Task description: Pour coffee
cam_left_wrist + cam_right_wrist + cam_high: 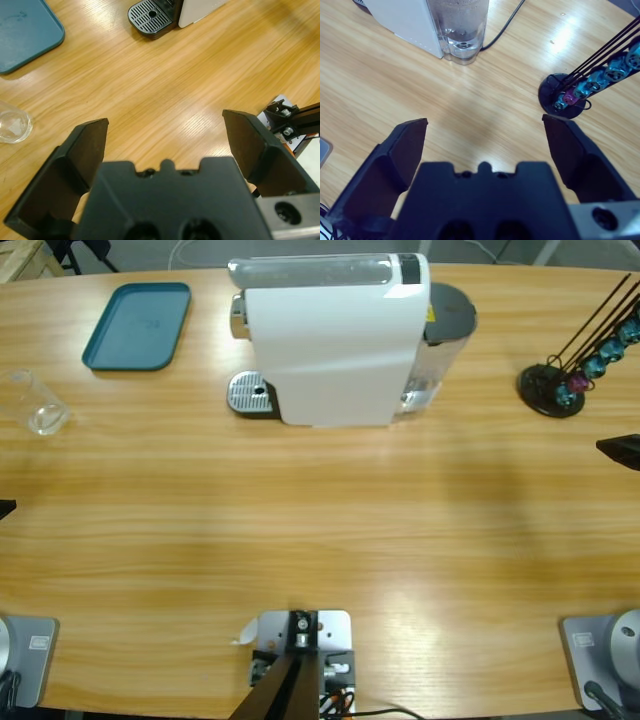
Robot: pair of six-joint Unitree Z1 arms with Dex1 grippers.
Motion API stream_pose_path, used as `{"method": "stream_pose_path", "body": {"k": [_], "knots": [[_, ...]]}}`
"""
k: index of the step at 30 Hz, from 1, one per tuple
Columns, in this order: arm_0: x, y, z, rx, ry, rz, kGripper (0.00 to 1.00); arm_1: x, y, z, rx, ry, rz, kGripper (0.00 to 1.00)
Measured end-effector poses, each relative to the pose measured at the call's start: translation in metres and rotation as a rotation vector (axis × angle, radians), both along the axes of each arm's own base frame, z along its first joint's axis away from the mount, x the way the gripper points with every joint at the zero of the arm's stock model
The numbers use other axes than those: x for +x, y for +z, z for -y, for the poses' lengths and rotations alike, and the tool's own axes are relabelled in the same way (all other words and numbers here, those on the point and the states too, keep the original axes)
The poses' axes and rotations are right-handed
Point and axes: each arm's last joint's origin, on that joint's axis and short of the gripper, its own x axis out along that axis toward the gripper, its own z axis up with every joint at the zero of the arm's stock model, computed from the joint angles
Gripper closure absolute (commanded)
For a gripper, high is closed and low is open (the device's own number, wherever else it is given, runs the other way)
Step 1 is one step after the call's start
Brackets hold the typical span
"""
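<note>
While both arms are hanging back at the desk's edges, nothing is being gripped.

Desk: the long pale wooden desk [330, 530] is carrying everything.

Coffee machine: the white box-shaped coffee machine [325, 340] is standing at the far middle of the desk, its round perforated metal drip tray [250, 395] lying at its front and its clear plastic water tank [457, 27] sitting at its back, a cable trailing beside the tank.

Glass: the small clear drinking glass [38, 405] is standing near the desk's side edge, well apart from the machine, and is showing beside the left jaw in the left wrist view.

Tray: the teal rounded rectangular plastic tray [137, 325] is lying in a far corner, beyond the glass.

Capsule stand: the black wire capsule stand [560, 385] with blue and purple pods is standing on the opposite side.

Left claw [165, 145]: its jaws are standing wide apart over bare wood.

Right claw [485, 145]: its jaws are spread wide too, in front of the stand.
</note>
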Motion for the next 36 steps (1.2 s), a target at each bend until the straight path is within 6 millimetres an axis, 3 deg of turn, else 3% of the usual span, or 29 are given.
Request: {"method": "stream_pose_path", "body": {"k": [14, 20, 24, 30, 36], "knots": [[0.0, 0.0, 0.0, 0.003, 0.003, 0.001, 0.0, 0.0, 0.0, 0.0, 0.0, 0.0, 0.0, 0.0], [0.012, 0.004, 0.003, -0.021, 0.131, 0.007, 0.0, 0.0, 0.0, 0.0, 0.0, 0.0, 0.0, 0.0], [0.037, 0.014, 0.019, -0.09, 0.2, -0.036, 0.0, 0.0, 0.0, 0.0, 0.0, 0.0, 0.0, 0.0], [0.089, 0.056, 0.054, -0.369, 0.259, -0.206, 0.002, 0.0, 0.0, 0.0, 0.0, 0.0, 0.0, 0.0], [0.157, 0.057, 0.089, -0.535, 0.297, -0.344, 0.014, 0.0, 0.0, 0.0, 0.0, 0.0, 0.0, 0.0]]}}
